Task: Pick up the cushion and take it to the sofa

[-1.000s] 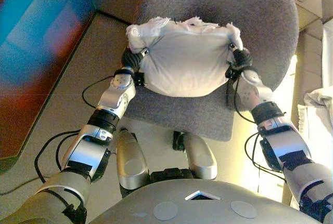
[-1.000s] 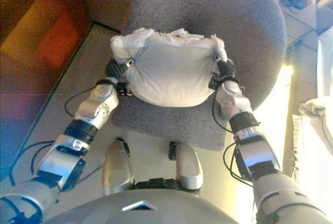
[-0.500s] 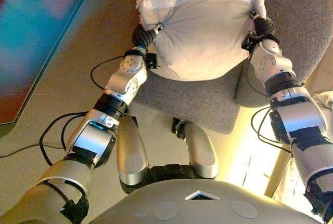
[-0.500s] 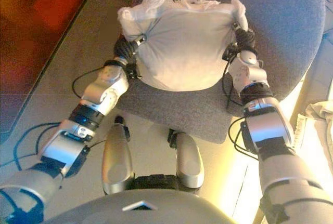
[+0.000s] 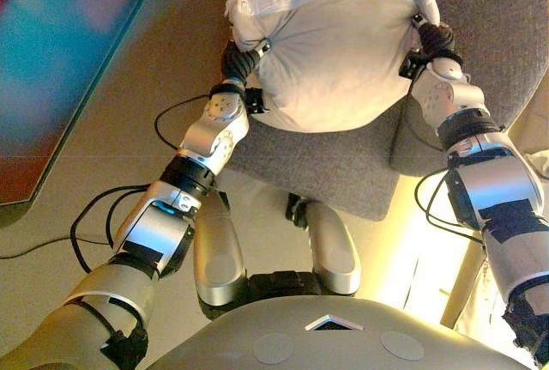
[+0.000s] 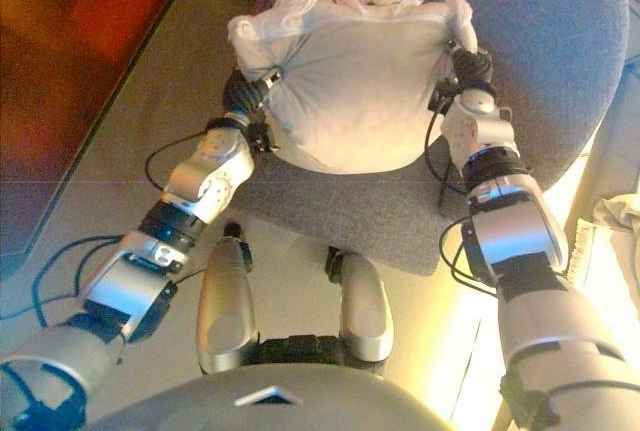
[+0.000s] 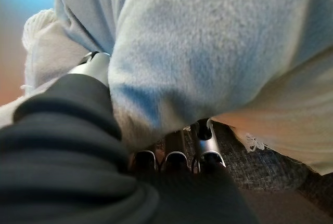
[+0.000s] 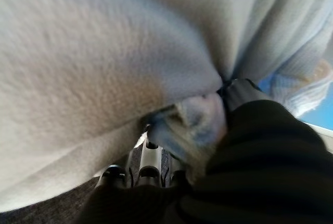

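Cushion lifted, sofa reached.
Left hand (image 5: 242, 59) and right hand (image 5: 431, 39) clamp the cushion (image 5: 330, 57) on the sofa (image 5: 343, 168); only letting go remains.

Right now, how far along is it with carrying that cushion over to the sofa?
The pickup looks done: the white cushion is pinched at its two sides, the left hand and the right hand each with fingers curled into the fabric. The carry is done; the cushion rests on the grey sofa seat. Still left is letting go of the cushion; the sofa is in view under it.
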Controlling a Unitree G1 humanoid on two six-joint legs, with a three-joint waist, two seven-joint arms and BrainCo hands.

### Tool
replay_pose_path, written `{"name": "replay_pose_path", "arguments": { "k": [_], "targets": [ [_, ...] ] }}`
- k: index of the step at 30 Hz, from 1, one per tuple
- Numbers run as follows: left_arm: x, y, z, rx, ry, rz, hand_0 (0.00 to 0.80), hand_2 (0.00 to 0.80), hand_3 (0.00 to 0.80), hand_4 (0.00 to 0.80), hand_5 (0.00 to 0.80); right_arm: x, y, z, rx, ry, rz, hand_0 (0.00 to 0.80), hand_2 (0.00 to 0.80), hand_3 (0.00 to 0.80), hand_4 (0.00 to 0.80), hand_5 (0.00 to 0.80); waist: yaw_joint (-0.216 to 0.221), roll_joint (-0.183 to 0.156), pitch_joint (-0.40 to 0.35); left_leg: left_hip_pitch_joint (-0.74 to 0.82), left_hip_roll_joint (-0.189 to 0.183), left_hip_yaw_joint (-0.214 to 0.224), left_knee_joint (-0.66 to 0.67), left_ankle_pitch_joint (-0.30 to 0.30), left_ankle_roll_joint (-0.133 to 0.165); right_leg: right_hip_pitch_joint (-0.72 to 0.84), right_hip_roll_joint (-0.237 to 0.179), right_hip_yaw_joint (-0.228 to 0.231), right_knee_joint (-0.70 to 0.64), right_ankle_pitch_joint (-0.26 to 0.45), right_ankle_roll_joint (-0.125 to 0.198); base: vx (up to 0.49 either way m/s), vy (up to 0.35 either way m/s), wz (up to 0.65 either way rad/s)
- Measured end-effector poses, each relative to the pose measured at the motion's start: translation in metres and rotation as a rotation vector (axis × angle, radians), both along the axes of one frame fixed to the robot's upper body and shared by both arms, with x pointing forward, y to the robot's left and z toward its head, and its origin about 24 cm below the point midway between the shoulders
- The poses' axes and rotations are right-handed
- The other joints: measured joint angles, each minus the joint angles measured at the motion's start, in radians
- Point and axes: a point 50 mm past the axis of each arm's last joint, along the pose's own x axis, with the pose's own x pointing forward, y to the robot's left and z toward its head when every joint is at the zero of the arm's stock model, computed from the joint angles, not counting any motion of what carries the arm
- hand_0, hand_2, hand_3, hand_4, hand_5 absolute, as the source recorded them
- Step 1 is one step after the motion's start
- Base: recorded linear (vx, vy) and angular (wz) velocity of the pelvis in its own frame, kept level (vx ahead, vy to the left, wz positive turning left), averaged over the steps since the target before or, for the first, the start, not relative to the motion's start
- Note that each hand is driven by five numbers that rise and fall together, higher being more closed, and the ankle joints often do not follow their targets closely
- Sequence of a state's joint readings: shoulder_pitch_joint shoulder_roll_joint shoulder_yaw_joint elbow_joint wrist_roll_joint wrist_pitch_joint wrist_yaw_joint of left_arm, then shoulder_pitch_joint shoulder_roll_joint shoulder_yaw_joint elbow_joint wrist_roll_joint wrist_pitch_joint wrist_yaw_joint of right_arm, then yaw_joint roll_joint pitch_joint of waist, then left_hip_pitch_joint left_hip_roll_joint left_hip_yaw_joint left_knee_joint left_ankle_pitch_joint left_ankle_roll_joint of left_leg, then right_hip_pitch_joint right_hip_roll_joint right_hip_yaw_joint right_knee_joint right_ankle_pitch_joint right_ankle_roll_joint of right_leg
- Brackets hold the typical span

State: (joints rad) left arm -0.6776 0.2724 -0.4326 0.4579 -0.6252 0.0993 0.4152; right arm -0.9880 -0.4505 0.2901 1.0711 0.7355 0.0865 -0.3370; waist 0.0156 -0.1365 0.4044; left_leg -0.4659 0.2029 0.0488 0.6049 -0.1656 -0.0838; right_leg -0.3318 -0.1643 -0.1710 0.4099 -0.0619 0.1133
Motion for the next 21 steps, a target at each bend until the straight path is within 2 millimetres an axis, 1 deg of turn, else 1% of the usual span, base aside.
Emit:
{"name": "replay_pose_path", "arguments": {
  "k": [1, 2, 7, 13, 15, 21],
  "targets": [
    [0.0, 0.0, 0.0, 0.001, 0.0, -0.004, 0.668, 0.668, 0.668, 0.668, 0.668, 0.0, 0.0, 0.0, 0.0, 0.0, -0.001, 0.0, 0.0, 0.0, 0.0, 0.0, 0.0, 0.001, 0.001, -0.001, -0.001, 0.001, 0.0, 0.0, 0.0, -0.004, -0.002, 0.001, 0.006, -0.001, -0.001, -0.016, 0.055, 0.0],
    [0.0, -0.001, -0.001, 0.004, 0.001, -0.013, 0.0, 0.0, 0.0, 0.0, 0.0, 0.0, -0.001, 0.001, -0.005, -0.001, -0.003, 0.0, 0.0, 0.0, 0.0, 0.0, 0.0, 0.004, 0.003, -0.001, -0.001, 0.001, 0.0, 0.001, 0.001, -0.006, -0.003, 0.002, 0.01, -0.002, -0.002, -0.026, 0.061, 0.01],
    [-0.001, -0.003, -0.003, -0.018, 0.018, -0.027, 0.0, 0.0, 0.0, 0.0, 0.0, -0.003, -0.017, 0.006, -0.04, -0.004, -0.053, 0.0, 0.0, 0.0, 0.0, 0.0, 0.0, 0.019, 0.012, -0.002, -0.015, 0.004, -0.001, 0.003, 0.004, -0.011, -0.018, 0.005, 0.014, -0.003, -0.003, -0.005, 0.054, 0.02],
    [-0.001, 0.0, -0.002, -0.04, 0.012, -0.012, 0.0, 0.0, 0.0, 0.0, 0.0, -0.003, -0.02, 0.007, -0.047, -0.006, -0.072, 0.0, 0.0, 0.0, 0.0, 0.0, -0.001, 0.019, 0.012, -0.001, -0.016, 0.008, -0.004, 0.005, 0.006, -0.012, -0.02, 0.006, 0.01, -0.002, -0.001, 0.0, 0.0, 0.0],
    [0.0, 0.0, -0.001, -0.044, 0.003, -0.008, 0.0, 0.0, 0.0, 0.0, 0.0, -0.004, -0.023, 0.009, -0.052, -0.01, -0.077, 0.0, 0.0, 0.0, 0.0, 0.0, -0.001, 0.019, 0.012, 0.0, -0.016, 0.011, -0.008, 0.007, 0.009, -0.012, -0.02, 0.006, 0.008, 0.002, 0.006, 0.0, 0.0, 0.0],
    [0.0, 0.001, -0.001, -0.045, 0.007, -0.006, 0.0, 0.0, 0.0, 0.0, 0.0, -0.004, -0.026, 0.012, -0.056, -0.011, -0.084, 0.0, 0.0, 0.0, 0.0, 0.0, -0.001, 0.019, 0.012, 0.018, -0.016, 0.018, -0.011, 0.008, 0.01, 0.001, -0.02, 0.009, 0.004, 0.002, 0.006, 0.044, 0.013, -0.01]
  ]
}}
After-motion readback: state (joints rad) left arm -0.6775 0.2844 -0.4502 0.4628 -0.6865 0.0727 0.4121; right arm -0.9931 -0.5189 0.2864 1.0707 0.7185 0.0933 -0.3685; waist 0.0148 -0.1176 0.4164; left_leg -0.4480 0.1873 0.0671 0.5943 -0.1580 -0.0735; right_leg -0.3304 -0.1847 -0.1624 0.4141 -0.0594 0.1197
